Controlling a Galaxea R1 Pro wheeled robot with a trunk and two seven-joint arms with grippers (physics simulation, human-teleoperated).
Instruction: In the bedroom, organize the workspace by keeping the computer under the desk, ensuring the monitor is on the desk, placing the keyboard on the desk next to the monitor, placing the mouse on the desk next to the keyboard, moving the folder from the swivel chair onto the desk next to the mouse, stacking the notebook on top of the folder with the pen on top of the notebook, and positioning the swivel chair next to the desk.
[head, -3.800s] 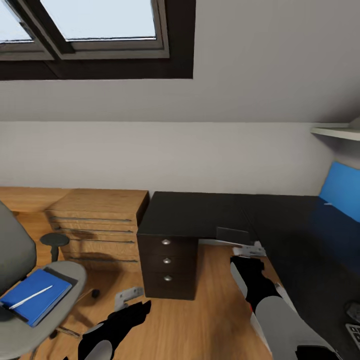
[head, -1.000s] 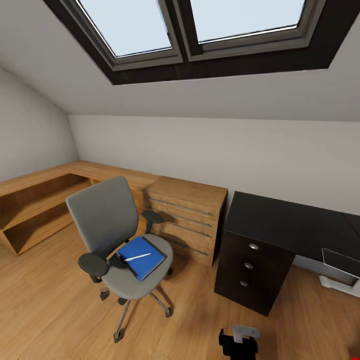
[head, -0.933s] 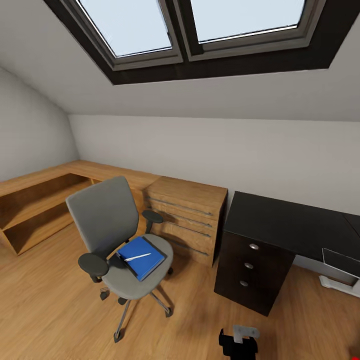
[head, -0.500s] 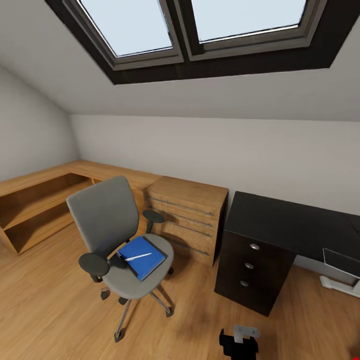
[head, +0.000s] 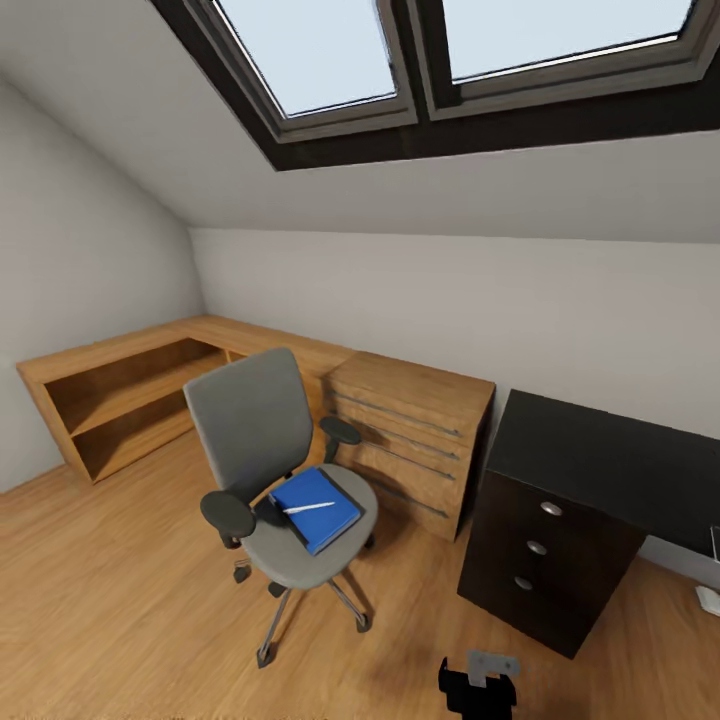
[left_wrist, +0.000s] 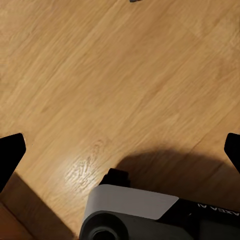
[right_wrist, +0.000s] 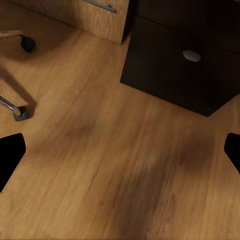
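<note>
Hanging over bare wood floor, left gripper has its jaws spread wide, one black fingertip at each side edge of the left wrist view, nothing between them. Right gripper is the same: jaws wide and empty over floor, in front of the desk's drawer unit. One gripper part shows at the bottom edge of the head view; can't tell which arm.

A white robot part shows in the left wrist view; lettering on it is cut off, unreadable.

Counts:
- 1 chair, grey, standing on the floor left of the desk, apart from it
- 1 blue flat item on the chair seat, 1 pen lying on top of it
- 3 drawers with round silver knobs in the black unit
- 1 light-wood chest between chair and desk
- 1 low wood shelf along the left wall
- 2 skylights overhead
</note>
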